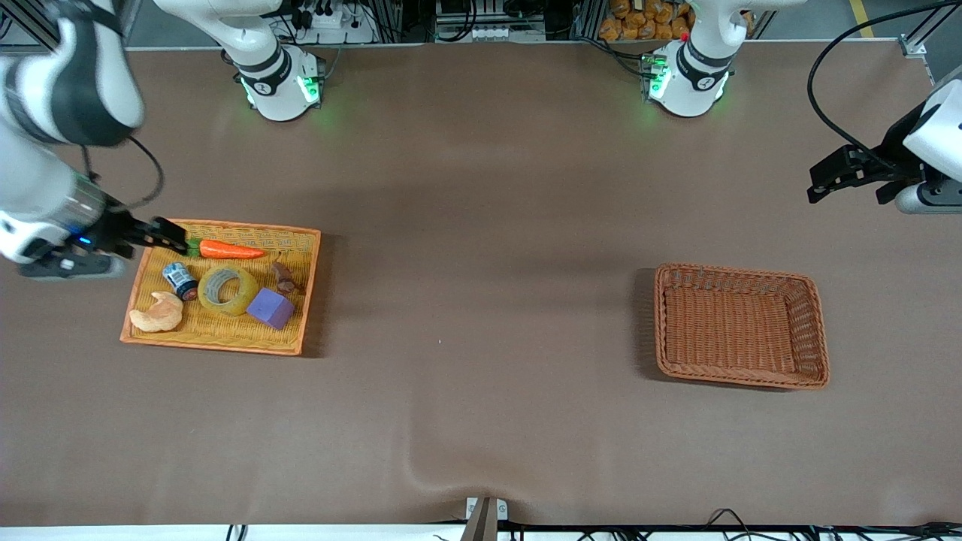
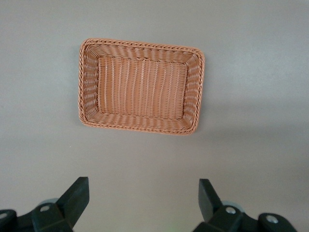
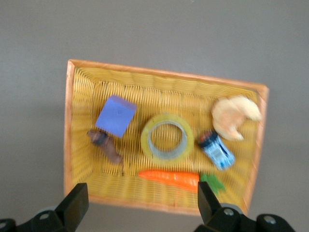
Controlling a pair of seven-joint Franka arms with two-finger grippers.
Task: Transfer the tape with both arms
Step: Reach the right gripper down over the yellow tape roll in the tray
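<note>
The tape (image 1: 228,288), a translucent yellow roll, lies flat in the yellow woven tray (image 1: 210,344) at the right arm's end of the table, between a small blue-white can (image 1: 180,279) and a purple cube (image 1: 270,307). My right gripper (image 1: 161,234) is open and empty, up over the tray's rim by the carrot's green end. In the right wrist view the tape (image 3: 167,137) lies apart from the open right gripper (image 3: 142,203). My left gripper (image 1: 830,180) is open and empty, up over bare table at the left arm's end; it also shows in the left wrist view (image 2: 143,200).
The tray also holds an orange carrot (image 1: 229,250), a croissant (image 1: 156,313) and a small brown object (image 1: 284,276). A brown woven basket (image 1: 661,323) stands empty toward the left arm's end and shows in the left wrist view (image 2: 140,44).
</note>
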